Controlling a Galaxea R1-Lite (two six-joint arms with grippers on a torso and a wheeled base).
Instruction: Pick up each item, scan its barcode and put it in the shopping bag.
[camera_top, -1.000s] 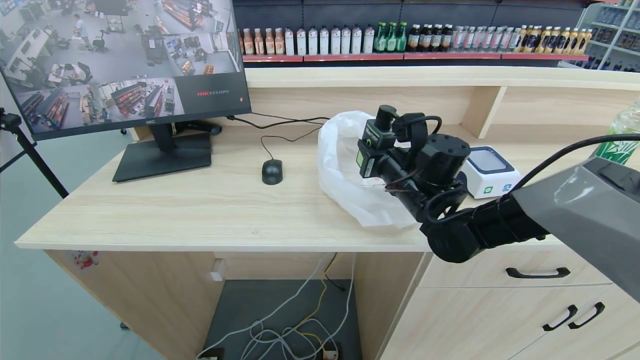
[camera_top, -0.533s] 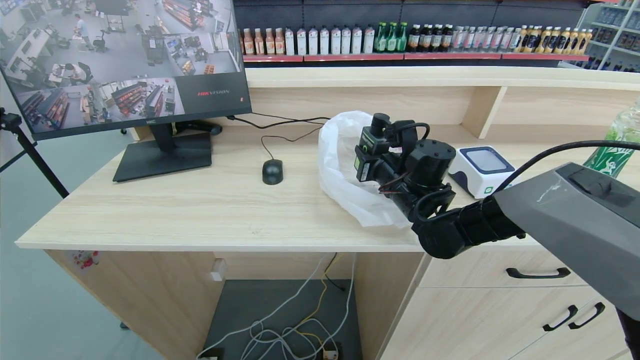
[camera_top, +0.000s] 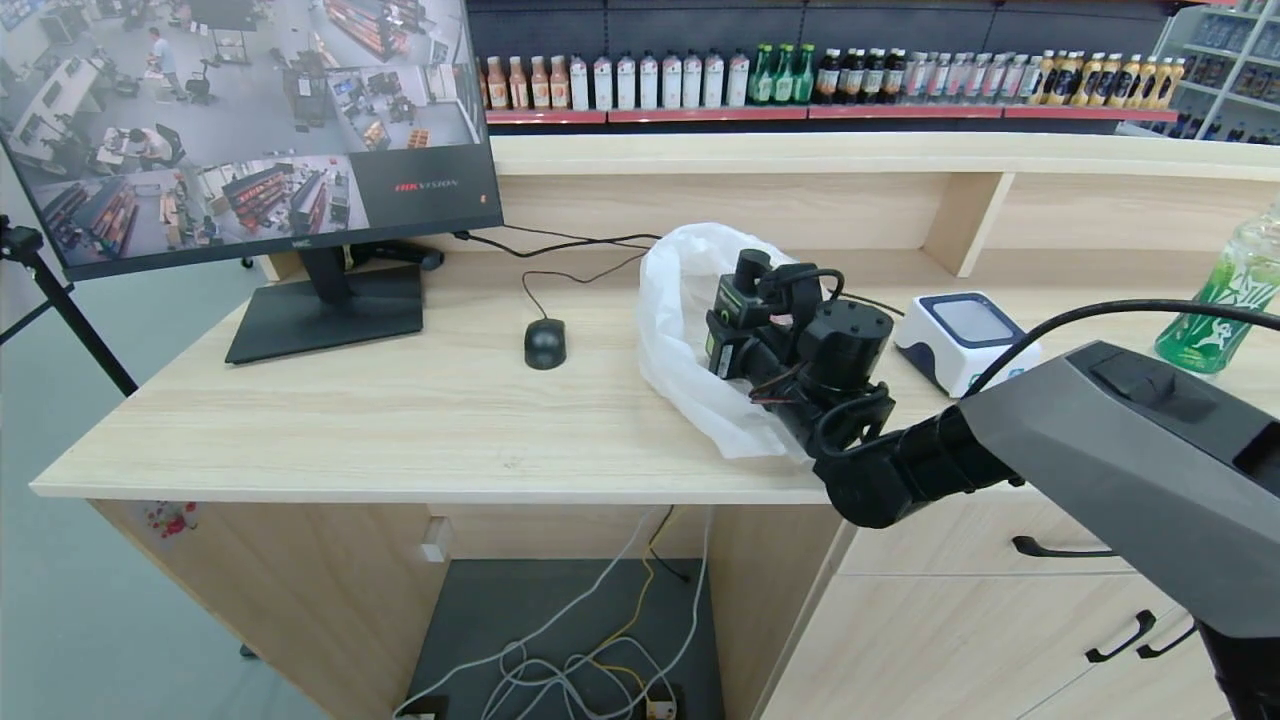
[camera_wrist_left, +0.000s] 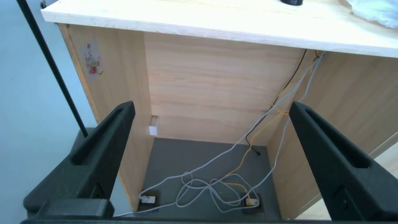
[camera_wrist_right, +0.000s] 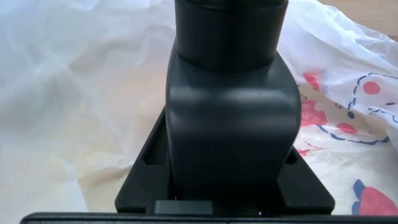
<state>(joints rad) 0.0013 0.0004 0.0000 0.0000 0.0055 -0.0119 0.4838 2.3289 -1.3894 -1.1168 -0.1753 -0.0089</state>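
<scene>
A white plastic shopping bag (camera_top: 688, 335) lies open on the wooden counter (camera_top: 400, 420). My right arm's wrist (camera_top: 800, 345) hangs over the bag's mouth, and it hides the fingers in the head view. In the right wrist view my right gripper (camera_wrist_right: 229, 118) is shut on a dark bottle-like item (camera_wrist_right: 230, 93), with the bag (camera_wrist_right: 74, 93) and its red and blue print close behind. A white barcode scanner (camera_top: 965, 340) stands just right of the bag. A green bottle (camera_top: 1215, 305) stands at the counter's far right. My left gripper (camera_wrist_left: 211, 137) is open, at about counter height.
A monitor (camera_top: 240, 130) on a stand and a black mouse (camera_top: 544, 343) sit on the counter's left half. A raised shelf (camera_top: 880, 155) runs along the back. Drawers (camera_top: 1060, 548) are under the right side, and loose cables (camera_wrist_left: 217, 183) lie in the open bay below.
My right arm has dropped and pushed left, deeper into the bag's mouth. More of the scanner and the green bottle now show behind it.
</scene>
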